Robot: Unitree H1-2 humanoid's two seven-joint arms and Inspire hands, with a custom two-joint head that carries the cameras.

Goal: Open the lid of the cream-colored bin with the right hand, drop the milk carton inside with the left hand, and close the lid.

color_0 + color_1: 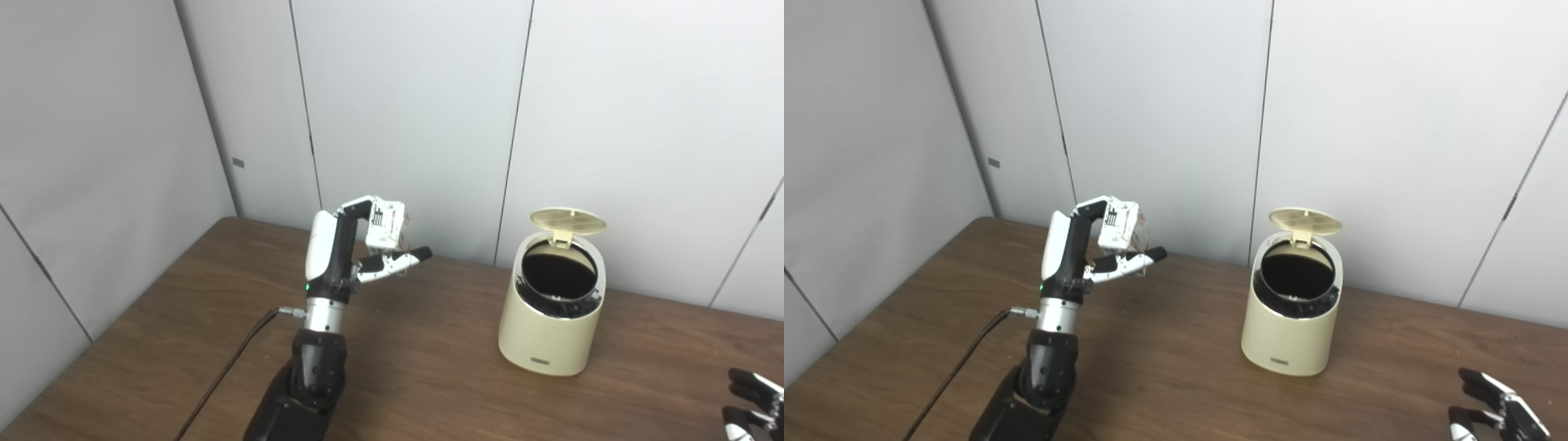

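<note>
The small white milk carton with black printing (386,230) is held up in the air above the left part of the dark brown wooden table (429,367), well apart from the bin. The left hand (361,251), black and white, has it pinched: upper fingers (358,208) curl over the carton's top edge and the thumb (398,260) reaches out beneath it, black tip pointing toward the bin. The carton is tilted, its long axis running roughly up and down and leaning a little, with the printed face turned toward the cameras; which end is its top cannot be told.

To the right stands the cream-colored round plastic bin (551,331), upright on the table, a small grey label low on its front. Its round ribbed lid (568,221) is swung up and back on a rear hinge, lying nearly flat above the back rim, and the dark opening faces up and toward the cameras.

The right hand (1497,410) sits low at the bottom right corner, near the table edge and well apart from the bin. The right eye view shows more of it, fingers spread and holding nothing; in the left eye view only its fingertips enter the frame. A thin dark cable (226,367) runs from the left wrist down across the table. Pale grey wall panels (398,110) stand behind.
</note>
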